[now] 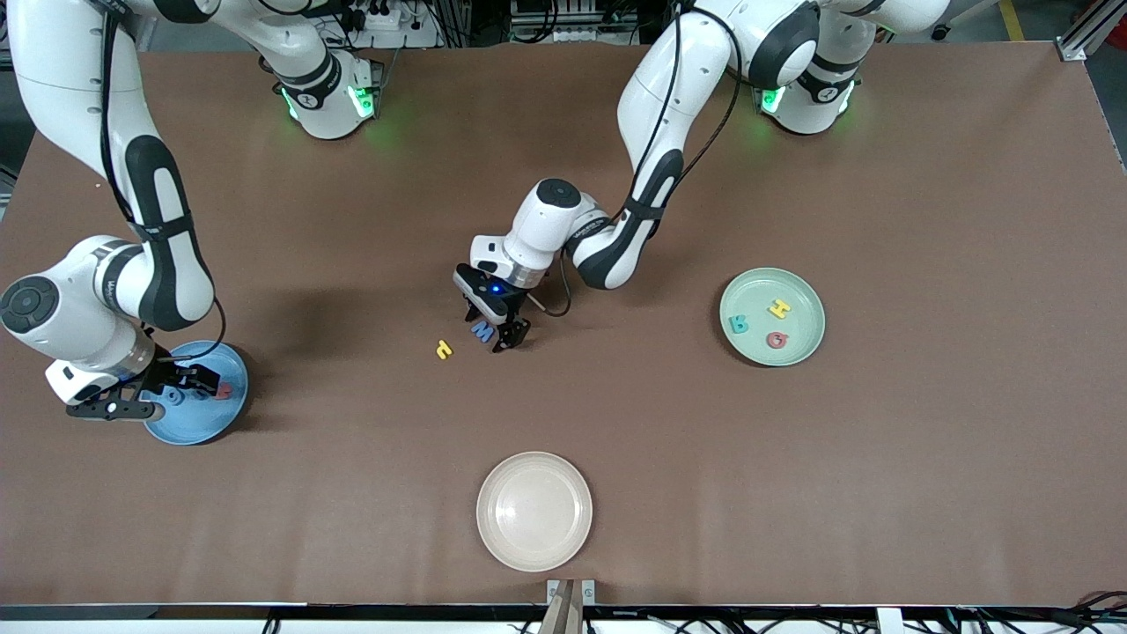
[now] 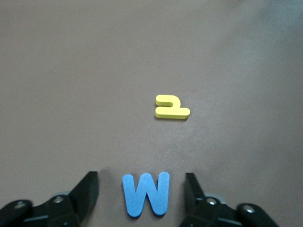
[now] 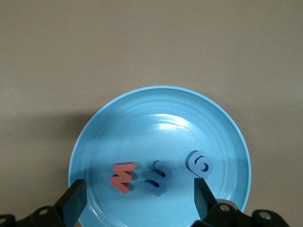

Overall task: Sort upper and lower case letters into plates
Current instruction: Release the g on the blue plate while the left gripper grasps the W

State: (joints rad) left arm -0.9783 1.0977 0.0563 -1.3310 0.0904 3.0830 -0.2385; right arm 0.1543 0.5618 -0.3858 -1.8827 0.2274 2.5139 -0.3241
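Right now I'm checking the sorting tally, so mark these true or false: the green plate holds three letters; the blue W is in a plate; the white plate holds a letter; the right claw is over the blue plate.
1. The green plate holds three letters. True.
2. The blue W is in a plate. False: it lies on the table between the left claw's fingers.
3. The white plate holds a letter. False: it holds none.
4. The right claw is over the blue plate. True.

Left gripper [image 1: 498, 332] down at mid-table, jaws astride blue W [image 1: 482, 331]; yellow letter [image 1: 444, 350] just beside. Right gripper [image 1: 180, 380] over blue plate [image 1: 189, 429]. Mint plate [image 1: 772, 317] holds three letters. White plate [image 1: 534, 512] nearest camera.
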